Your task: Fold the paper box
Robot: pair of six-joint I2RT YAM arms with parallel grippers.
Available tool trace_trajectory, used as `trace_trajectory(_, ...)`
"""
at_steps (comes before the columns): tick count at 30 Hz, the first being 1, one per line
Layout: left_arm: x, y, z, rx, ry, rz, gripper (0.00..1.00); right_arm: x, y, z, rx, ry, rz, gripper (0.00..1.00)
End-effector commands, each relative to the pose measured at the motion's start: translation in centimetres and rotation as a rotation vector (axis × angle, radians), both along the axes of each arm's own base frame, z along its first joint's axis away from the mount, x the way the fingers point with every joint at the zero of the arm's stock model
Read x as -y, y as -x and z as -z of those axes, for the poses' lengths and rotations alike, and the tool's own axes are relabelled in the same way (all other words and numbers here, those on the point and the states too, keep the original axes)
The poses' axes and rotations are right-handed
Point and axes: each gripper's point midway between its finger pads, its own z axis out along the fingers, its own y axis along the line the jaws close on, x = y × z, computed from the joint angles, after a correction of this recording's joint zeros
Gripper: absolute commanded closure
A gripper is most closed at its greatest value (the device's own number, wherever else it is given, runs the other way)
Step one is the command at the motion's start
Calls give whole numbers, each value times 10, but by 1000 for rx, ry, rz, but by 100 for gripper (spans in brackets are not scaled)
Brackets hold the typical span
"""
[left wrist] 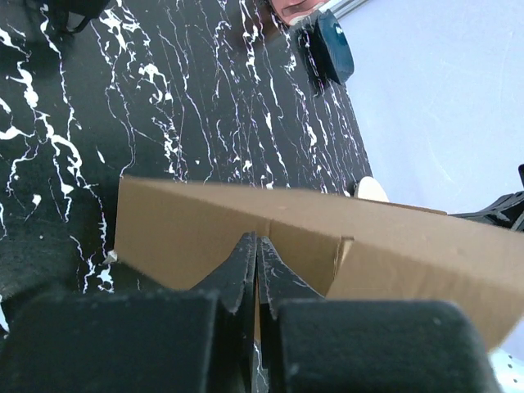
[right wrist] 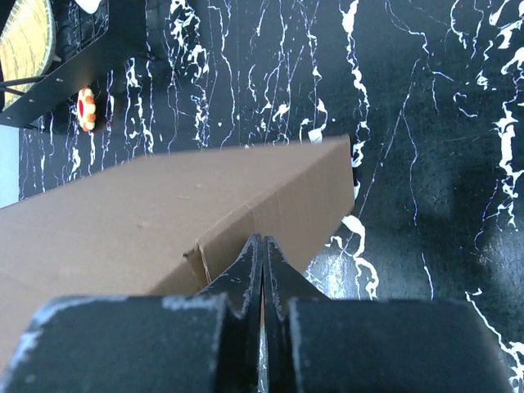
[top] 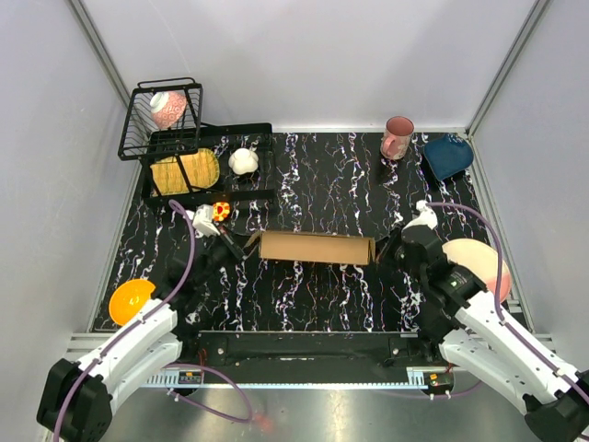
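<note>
At the centre of the table (top: 350,295): paper box (top: 316,247), lying between both grippers.
Left gripper (left wrist: 257,241): jaws closed, tips against the left end.
Right gripper (right wrist: 262,243): jaws closed, tips against the right end.
Technique: press both ends inward evenly, along the creases.

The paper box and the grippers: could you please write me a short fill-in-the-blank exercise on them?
1. The paper box is plain ___ cardboard.
2. The left gripper and the right gripper both have their jaws ___.
3. In the top view, the left gripper is at the box's ___ end.
Missing words: brown; shut; left.
</note>
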Motion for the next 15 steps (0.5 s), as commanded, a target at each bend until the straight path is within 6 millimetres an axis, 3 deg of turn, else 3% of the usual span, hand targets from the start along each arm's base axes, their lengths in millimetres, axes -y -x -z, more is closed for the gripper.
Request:
trace_trajectory(1,23,6,-63,103,88,123,98,-27,-8,-52,79,-116,-75,100)
trace_trajectory(4,25,0,-68,101,66,121,98,-29,-14,-47,61,-92,-67,100)
trace_trajectory(7,25,-6,-60,86,49,108,98,-28,-19,-35,46,-69,-49,100)
trace_trajectory(15,16,-6,-17,27,-5,62,97,-15,-17,-6,22,-7,-15,100)
